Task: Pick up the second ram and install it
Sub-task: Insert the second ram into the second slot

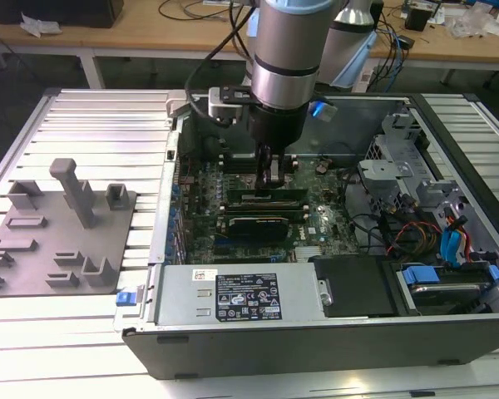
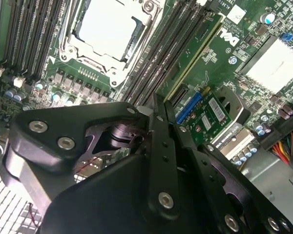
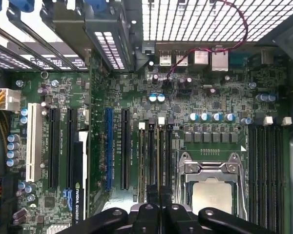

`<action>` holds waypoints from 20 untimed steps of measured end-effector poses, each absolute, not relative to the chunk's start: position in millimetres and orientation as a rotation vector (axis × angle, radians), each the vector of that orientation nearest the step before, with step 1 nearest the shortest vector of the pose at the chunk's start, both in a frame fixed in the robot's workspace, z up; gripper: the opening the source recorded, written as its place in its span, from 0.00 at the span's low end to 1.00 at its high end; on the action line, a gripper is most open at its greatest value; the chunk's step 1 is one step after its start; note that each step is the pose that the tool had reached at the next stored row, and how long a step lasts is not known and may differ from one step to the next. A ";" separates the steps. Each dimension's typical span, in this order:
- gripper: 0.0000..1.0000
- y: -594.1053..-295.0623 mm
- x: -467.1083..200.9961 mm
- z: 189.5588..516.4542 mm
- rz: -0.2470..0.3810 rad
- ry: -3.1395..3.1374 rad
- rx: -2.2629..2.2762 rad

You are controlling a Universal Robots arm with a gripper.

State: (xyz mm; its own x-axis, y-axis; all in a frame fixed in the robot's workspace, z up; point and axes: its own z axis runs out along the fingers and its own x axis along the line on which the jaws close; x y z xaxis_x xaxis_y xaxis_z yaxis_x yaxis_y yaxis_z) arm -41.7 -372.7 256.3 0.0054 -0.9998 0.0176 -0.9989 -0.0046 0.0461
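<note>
The second ram (image 1: 241, 198) is a long green stick held on edge just above a memory slot of the motherboard (image 1: 316, 224), inside the open computer case. In the second wrist view the ram (image 2: 195, 53) runs straight away from my fingertips. Seen edge-on in the first wrist view, the ram (image 3: 158, 156) is a thin pale line between dark slots. My gripper (image 1: 270, 187) reaches down into the case over the stick's middle. The gripper (image 2: 161, 105) has its fingers drawn close together on the stick's top edge, and the gripper (image 3: 158, 195) has one black fingertip on each side of it.
The silver-framed processor socket (image 3: 210, 190) lies just beside the memory slots. A dark expansion card (image 1: 254, 223) sits close on the near side of the ram. Cables and drive bays (image 1: 432, 241) fill the exterior view's right. A grey fixture plate with an upright post (image 1: 75, 191) lies outside the case at the left.
</note>
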 end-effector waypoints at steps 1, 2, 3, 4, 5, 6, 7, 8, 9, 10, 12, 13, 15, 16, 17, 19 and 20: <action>0.09 -372.7 -41.9 253.1 -0.027 -2.186 2.197; 0.09 -372.8 -42.4 252.5 -0.027 -2.186 2.197; 0.09 -372.4 -42.6 252.1 -0.026 -2.186 2.197; 0.09 -372.0 -42.6 250.8 -0.026 -2.186 2.197; 0.09 -371.9 -42.6 249.7 -0.026 -2.186 2.197; 0.09 -371.9 -42.6 247.6 -0.026 -2.186 2.197; 0.09 -371.8 -42.6 246.2 -0.027 -2.186 2.197; 0.09 -371.8 -42.6 244.0 -0.026 -2.186 2.197; 0.09 -371.5 -42.6 242.8 -0.026 -2.190 2.193; 0.09 -371.5 -42.7 242.6 -0.026 -2.191 2.191; 0.09 -371.3 -42.7 239.6 -0.028 -2.193 2.191; 0.09 -370.7 -42.8 238.9 -0.030 -2.194 2.192; 0.09 -370.0 -42.8 238.1 -0.032 -2.195 2.193; 0.09 -369.9 -42.8 236.9 -0.032 -2.195 2.193; 0.09 -369.8 -42.8 235.6 -0.032 -2.195 2.193; 0.09 -369.7 -42.8 234.3 -0.032 -2.195 2.193; 0.09 -369.7 -42.8 234.4 -0.032 -2.195 2.193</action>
